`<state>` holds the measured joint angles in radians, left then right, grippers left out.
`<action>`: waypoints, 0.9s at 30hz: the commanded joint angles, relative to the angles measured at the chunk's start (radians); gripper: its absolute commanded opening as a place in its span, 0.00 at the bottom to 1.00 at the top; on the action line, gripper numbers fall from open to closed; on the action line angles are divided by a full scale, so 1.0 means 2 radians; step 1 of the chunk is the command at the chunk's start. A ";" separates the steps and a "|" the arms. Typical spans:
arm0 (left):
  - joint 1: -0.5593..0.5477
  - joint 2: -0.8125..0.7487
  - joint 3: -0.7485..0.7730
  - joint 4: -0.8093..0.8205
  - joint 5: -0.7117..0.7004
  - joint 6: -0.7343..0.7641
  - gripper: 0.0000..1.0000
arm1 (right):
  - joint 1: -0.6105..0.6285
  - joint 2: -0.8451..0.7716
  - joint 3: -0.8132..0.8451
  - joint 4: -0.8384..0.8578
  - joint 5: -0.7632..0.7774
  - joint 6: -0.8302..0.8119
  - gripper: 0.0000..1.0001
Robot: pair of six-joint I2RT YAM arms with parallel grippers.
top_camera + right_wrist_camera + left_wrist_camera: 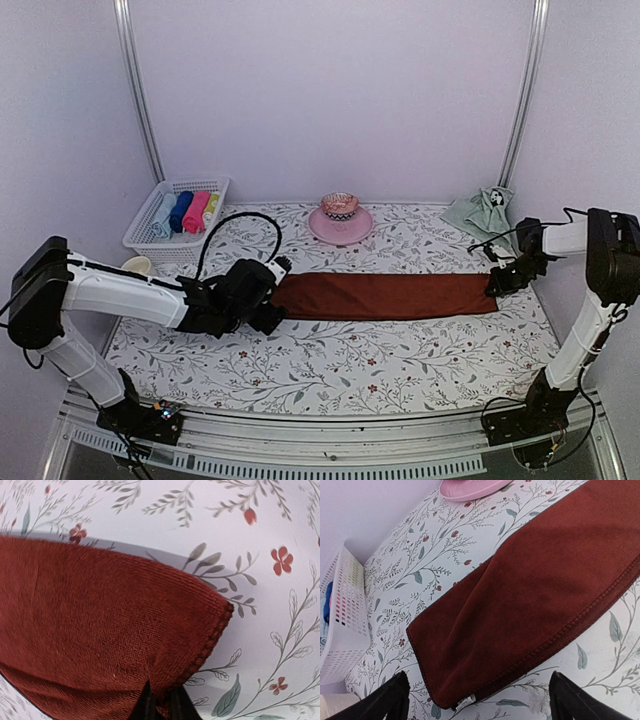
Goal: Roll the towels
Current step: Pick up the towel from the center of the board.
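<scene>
The dark red-brown towel (pixel 385 296) lies folded into a long strip across the middle of the floral cover. My left gripper (pixel 272 303) hovers at its left end, jaws wide open. In the left wrist view the fingertips (pixel 395 700) straddle the towel's end (pixel 520 595) without touching it. My right gripper (pixel 497 283) is at the strip's right end. The right wrist view shows that gripper (pixel 161 707) shut on the towel's corner (pixel 100 630), with the cloth pinched and lifted slightly. The pale green towel (pixel 483 212) lies crumpled at the back right.
A white basket (pixel 140 240) with several rolled cloths stands at the back left, with a pale cup (pixel 137 265) in front of it. A pink plate (pixel 355 232) carrying a small bowl (pixel 339 205) sits behind the strip. A black cable (pixel 240 218) loops over the left arm.
</scene>
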<state>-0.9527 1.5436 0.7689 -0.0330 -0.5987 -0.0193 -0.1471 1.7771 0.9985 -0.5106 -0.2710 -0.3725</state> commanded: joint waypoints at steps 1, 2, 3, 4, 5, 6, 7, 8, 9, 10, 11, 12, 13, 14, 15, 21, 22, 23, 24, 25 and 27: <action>-0.009 0.001 -0.010 0.028 -0.016 0.006 0.97 | 0.003 0.033 -0.009 -0.029 -0.009 0.008 0.04; -0.009 -0.001 -0.012 0.030 -0.016 0.006 0.97 | 0.003 0.031 -0.010 -0.027 -0.003 0.008 0.03; -0.010 -0.003 -0.013 0.032 -0.015 0.005 0.97 | 0.002 0.027 -0.010 -0.024 0.002 0.009 0.02; -0.010 -0.005 -0.015 0.034 -0.016 0.006 0.97 | 0.000 0.022 -0.011 -0.021 0.010 0.010 0.02; -0.010 -0.006 -0.017 0.035 -0.017 0.005 0.97 | -0.003 0.013 -0.011 -0.016 0.018 0.012 0.02; -0.010 -0.007 -0.019 0.037 -0.019 0.005 0.97 | -0.008 0.003 -0.011 -0.011 0.025 0.014 0.02; -0.010 -0.007 -0.020 0.038 -0.021 0.006 0.97 | -0.014 -0.007 -0.010 -0.008 0.029 0.015 0.02; -0.009 -0.007 -0.022 0.039 -0.023 0.006 0.97 | -0.023 -0.017 -0.008 -0.008 0.030 0.015 0.02; -0.010 -0.007 -0.023 0.039 -0.025 0.006 0.97 | -0.035 -0.025 -0.002 -0.008 0.028 0.015 0.02; -0.010 -0.008 -0.025 0.040 -0.027 0.006 0.97 | -0.050 -0.036 0.002 -0.009 0.021 0.015 0.02; -0.009 -0.008 -0.026 0.043 -0.027 0.006 0.97 | -0.064 -0.044 0.006 -0.010 0.017 0.015 0.02; -0.009 -0.009 -0.028 0.045 -0.027 0.007 0.97 | -0.081 -0.050 0.011 -0.012 0.009 0.014 0.02; -0.007 -0.009 -0.030 0.047 -0.028 0.007 0.97 | -0.098 -0.054 0.017 -0.018 0.001 0.011 0.02; -0.007 -0.009 -0.031 0.048 -0.028 0.008 0.97 | -0.114 -0.057 0.024 -0.023 -0.005 0.008 0.02; -0.006 -0.009 -0.032 0.048 -0.028 0.008 0.97 | -0.133 -0.060 0.031 -0.027 -0.010 0.006 0.02; 0.000 -0.014 -0.038 0.055 -0.017 0.007 0.97 | -0.138 -0.091 0.064 -0.070 -0.052 -0.012 0.02; 0.000 -0.014 -0.038 0.055 -0.014 0.006 0.97 | -0.121 -0.097 0.069 -0.083 -0.059 -0.017 0.02; 0.001 -0.014 -0.038 0.056 -0.012 0.005 0.97 | -0.097 -0.105 0.072 -0.094 -0.063 -0.021 0.02; 0.001 -0.013 -0.039 0.057 -0.010 0.005 0.97 | -0.074 -0.112 0.074 -0.103 -0.072 -0.023 0.02; 0.002 -0.013 -0.039 0.057 -0.010 0.004 0.97 | -0.048 -0.119 0.078 -0.110 -0.079 -0.023 0.02; 0.003 -0.013 -0.039 0.057 -0.009 0.004 0.97 | 0.003 -0.124 0.098 -0.127 -0.096 -0.015 0.02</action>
<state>-0.9543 1.5372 0.7036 0.0509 -0.6327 -0.0082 -0.3115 1.5810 1.1305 -0.6586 -0.3477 -0.3927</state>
